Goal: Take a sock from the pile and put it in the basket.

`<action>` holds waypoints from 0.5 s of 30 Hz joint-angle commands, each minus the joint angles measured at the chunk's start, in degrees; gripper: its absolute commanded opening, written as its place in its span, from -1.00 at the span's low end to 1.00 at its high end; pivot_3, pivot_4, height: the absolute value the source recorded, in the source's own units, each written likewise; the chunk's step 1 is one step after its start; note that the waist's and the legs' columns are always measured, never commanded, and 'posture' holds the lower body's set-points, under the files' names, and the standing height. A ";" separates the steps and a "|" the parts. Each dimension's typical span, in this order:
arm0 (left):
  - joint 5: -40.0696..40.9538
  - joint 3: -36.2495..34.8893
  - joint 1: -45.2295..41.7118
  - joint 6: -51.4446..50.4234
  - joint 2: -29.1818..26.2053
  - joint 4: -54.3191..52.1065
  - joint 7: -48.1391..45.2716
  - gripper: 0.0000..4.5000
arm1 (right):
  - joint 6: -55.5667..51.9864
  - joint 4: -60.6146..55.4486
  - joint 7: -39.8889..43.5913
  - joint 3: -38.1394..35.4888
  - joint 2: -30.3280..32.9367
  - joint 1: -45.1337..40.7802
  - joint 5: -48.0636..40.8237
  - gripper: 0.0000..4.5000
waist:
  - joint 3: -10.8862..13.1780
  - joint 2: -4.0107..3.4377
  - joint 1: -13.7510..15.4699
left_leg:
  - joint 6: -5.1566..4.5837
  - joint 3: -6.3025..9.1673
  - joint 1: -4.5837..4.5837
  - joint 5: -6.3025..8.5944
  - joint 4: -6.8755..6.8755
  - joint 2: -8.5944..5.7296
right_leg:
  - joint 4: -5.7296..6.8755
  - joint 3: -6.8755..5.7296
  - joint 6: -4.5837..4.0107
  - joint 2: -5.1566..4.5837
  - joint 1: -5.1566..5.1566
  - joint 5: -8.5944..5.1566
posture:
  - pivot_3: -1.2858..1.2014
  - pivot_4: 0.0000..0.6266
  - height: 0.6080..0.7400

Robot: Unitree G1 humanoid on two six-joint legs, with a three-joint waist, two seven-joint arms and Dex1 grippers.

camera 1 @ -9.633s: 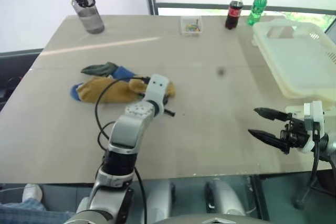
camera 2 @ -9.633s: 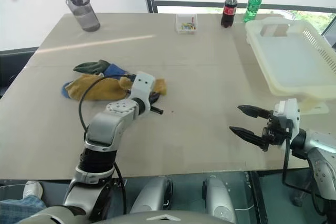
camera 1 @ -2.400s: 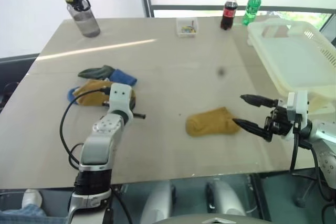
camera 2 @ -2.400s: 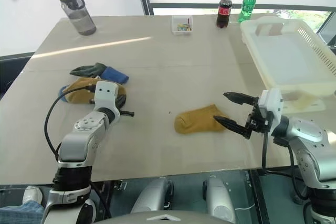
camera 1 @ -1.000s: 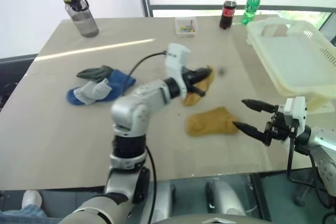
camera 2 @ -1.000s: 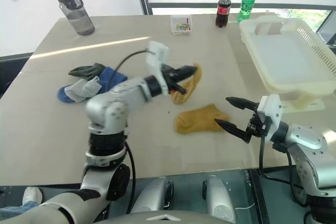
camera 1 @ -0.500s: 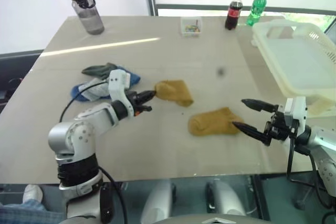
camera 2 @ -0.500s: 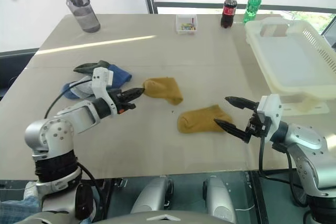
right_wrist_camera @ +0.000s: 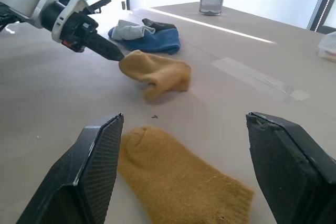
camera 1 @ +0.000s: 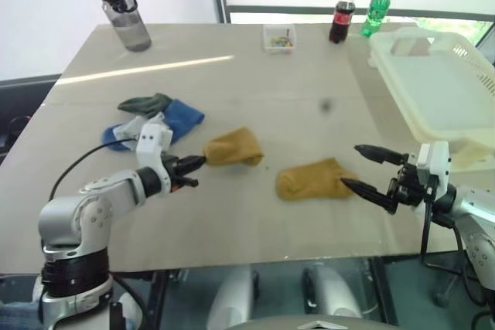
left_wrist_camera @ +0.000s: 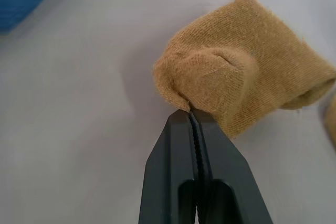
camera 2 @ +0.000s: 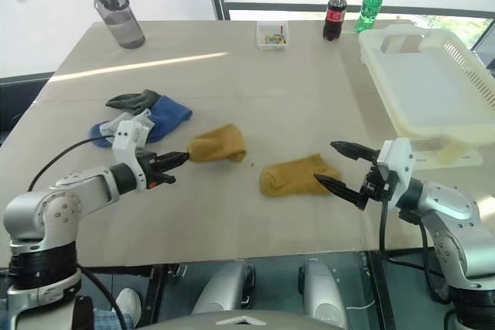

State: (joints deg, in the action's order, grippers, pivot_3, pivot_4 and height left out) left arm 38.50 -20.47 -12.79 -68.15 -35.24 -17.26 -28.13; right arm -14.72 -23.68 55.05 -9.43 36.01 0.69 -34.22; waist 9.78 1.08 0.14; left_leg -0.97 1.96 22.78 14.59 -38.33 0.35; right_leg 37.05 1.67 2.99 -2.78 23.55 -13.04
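Observation:
My left gripper (camera 1: 197, 163) is shut on the edge of a mustard sock (camera 1: 232, 147), which is bunched up and rests on the table just right of the pile (camera 1: 158, 117) of blue, dark green and grey socks. The pinched edge of that sock (left_wrist_camera: 247, 82) shows in the left wrist view. A second mustard sock (camera 1: 313, 179) lies flat nearer the right side. My right gripper (camera 1: 349, 166) is open, level with the tabletop, its fingertips beside that sock's right end. The cream basket (camera 1: 441, 90) stands at the far right.
A grey water bottle (camera 1: 122, 13) stands at the back left. A small clear box (camera 1: 280, 37), a cola bottle (camera 1: 340, 15) and a green bottle (camera 1: 377, 8) line the back edge. The basket overhangs the table's right edge.
My left arm has swung back to the left, dragging the mustard sock from the table's middle across the table nearer the pile. The right gripper has stayed put.

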 commanded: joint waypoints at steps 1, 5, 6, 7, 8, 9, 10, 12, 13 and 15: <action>0.01 -1.33 2.44 2.28 -3.43 -0.07 -2.89 -0.97 | 1.11 -0.25 0.31 -0.26 -0.05 -0.68 -0.17 0.70 | 0.00 0.00 -0.16 | 0.00 -0.01 0.00 0.00 0.00 0.01 | -0.01 0.01 -0.04 0.00 0.00 -0.02 | 0.03 -0.52 1.00; -0.53 -1.66 3.44 3.73 -5.28 1.11 -3.62 -0.97 | 0.86 -0.45 0.36 -0.20 -0.06 -0.77 -0.21 0.70 | 0.01 0.00 -0.16 | 0.00 0.01 0.00 0.00 0.00 0.04 | -0.01 0.00 -0.04 -0.01 0.00 -0.02 | 0.03 -0.52 1.00; -0.70 -1.86 3.60 4.21 -5.87 1.58 -3.89 -0.97 | 0.87 -0.30 0.48 -0.23 -0.05 -0.80 -0.23 0.70 | 0.01 0.00 -0.17 | 0.00 0.00 0.00 0.00 0.00 0.05 | -0.01 0.00 -0.04 -0.02 0.00 -0.02 | 0.03 -0.52 1.00; -0.99 -2.08 3.82 4.65 -6.50 2.16 -4.12 -0.97 | 0.91 -0.10 0.62 -0.23 -0.03 -0.83 -0.22 0.70 | 0.01 0.00 -0.21 | 0.00 0.00 0.00 0.00 0.00 0.05 | -0.01 0.01 -0.05 -0.02 0.00 -0.03 | 0.03 -0.52 1.00; -1.24 -2.13 4.08 4.99 -7.05 2.56 -4.34 -0.97 | 0.99 0.14 0.79 -0.24 -0.04 -0.86 -0.20 0.70 | 0.01 0.00 -0.29 | 0.00 0.00 0.00 0.00 0.00 0.05 | -0.01 0.00 -0.05 -0.02 0.00 -0.03 | 0.03 -0.52 1.00; -1.61 -1.81 4.82 5.60 -7.97 2.61 -5.07 -0.97 | 1.13 0.44 0.99 -0.22 -0.09 -0.86 -0.13 0.70 | 0.01 -0.01 -0.38 | 0.00 0.00 0.00 0.00 0.00 0.05 | -0.01 0.01 -0.05 -0.01 0.01 -0.03 | 0.03 -0.52 1.00; -1.79 -1.55 5.47 5.99 -8.65 2.54 -5.70 -0.97 | 1.27 0.69 1.17 -0.19 -0.14 -0.86 -0.04 0.70 | 0.01 -0.01 -0.50 | 0.00 0.00 0.00 0.00 0.00 0.05 | -0.01 0.00 -0.05 -0.01 0.01 -0.03 | 0.03 -0.52 1.00; -1.61 -1.42 6.34 6.30 -9.51 2.48 -6.51 -0.97 | 1.54 1.14 1.46 -0.12 -0.22 -0.89 0.08 0.70 | 0.02 -0.02 -0.66 | 0.00 -0.01 0.00 0.00 0.01 0.06 | -0.01 0.02 -0.05 -0.03 0.01 -0.03 | 0.03 -0.52 1.00; -1.57 -1.37 6.60 6.40 -9.81 2.47 -6.74 -0.97 | 1.69 1.34 1.58 -0.11 -0.25 -0.89 0.12 0.70 | 0.02 -0.02 -0.66 | -0.01 -0.02 0.00 0.01 0.02 0.08 | -0.01 0.03 -0.05 -0.04 0.01 -0.03 | 0.03 -0.52 1.00; -1.74 -1.30 7.25 7.09 -10.73 2.76 -7.88 -0.97 | 1.98 1.79 1.87 -0.15 -0.24 -0.87 0.19 0.70 | 0.05 0.00 -0.66 | -0.01 0.00 0.00 0.01 0.02 0.08 | -0.01 0.02 -0.05 -0.05 0.02 -0.03 | 0.03 -0.52 1.00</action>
State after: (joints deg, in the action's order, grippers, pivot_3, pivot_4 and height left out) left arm 36.98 -20.67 -5.57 -62.57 -44.62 -14.18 -34.99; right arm -14.21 -21.37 56.30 -9.22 35.75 0.37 -33.94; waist 9.83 1.08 -0.53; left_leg -0.98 1.96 22.78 14.59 -38.31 0.44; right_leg 37.04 1.68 2.94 -2.82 23.57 -13.07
